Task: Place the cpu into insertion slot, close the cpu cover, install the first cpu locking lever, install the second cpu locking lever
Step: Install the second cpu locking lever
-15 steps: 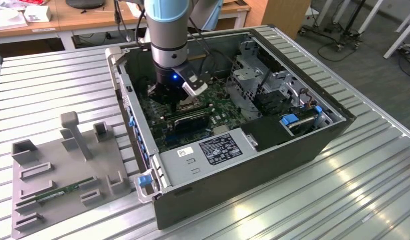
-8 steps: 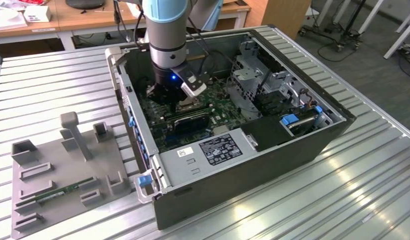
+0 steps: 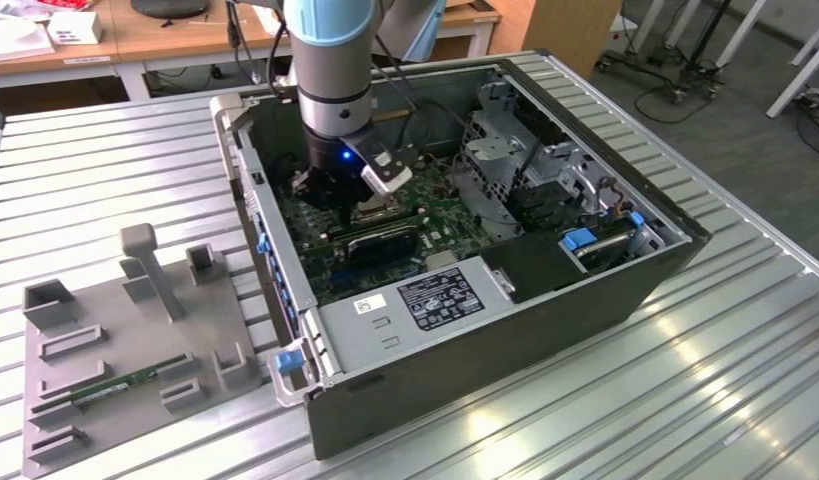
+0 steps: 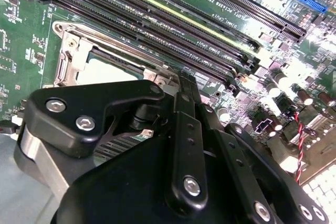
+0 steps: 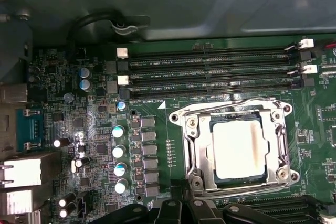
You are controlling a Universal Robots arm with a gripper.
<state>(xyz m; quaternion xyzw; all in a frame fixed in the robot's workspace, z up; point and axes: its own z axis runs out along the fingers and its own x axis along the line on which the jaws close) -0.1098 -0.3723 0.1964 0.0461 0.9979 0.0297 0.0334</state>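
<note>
Already the cpu (image 5: 237, 149) sits in the socket with the cpu cover (image 5: 191, 145) closed flat around it. Both locking levers look latched, though I cannot be sure. The gripper (image 4: 176, 85) hovers at the socket's edge; its fingers are shut on nothing.

A green motherboard (image 5: 173, 129) printed with fine white lettering sits inside a dark grey computer case (image 3: 516, 330). The cpu (image 5: 237, 148) shows a pale silvery face, framed by the shiny silver cpu cover (image 5: 194, 145). Black memory slots (image 5: 210, 72) end in white clips. Small silver-topped capacitors (image 5: 118, 150) dot the board. The end effector (image 4: 173, 182) is matte black with silver screws. The arm (image 3: 332, 60) is light blue and grey. The worktop (image 3: 729, 360) is ribbed silver metal. A grey holder tray (image 3: 116, 340) carries a green memory stick (image 3: 129, 382).
</note>
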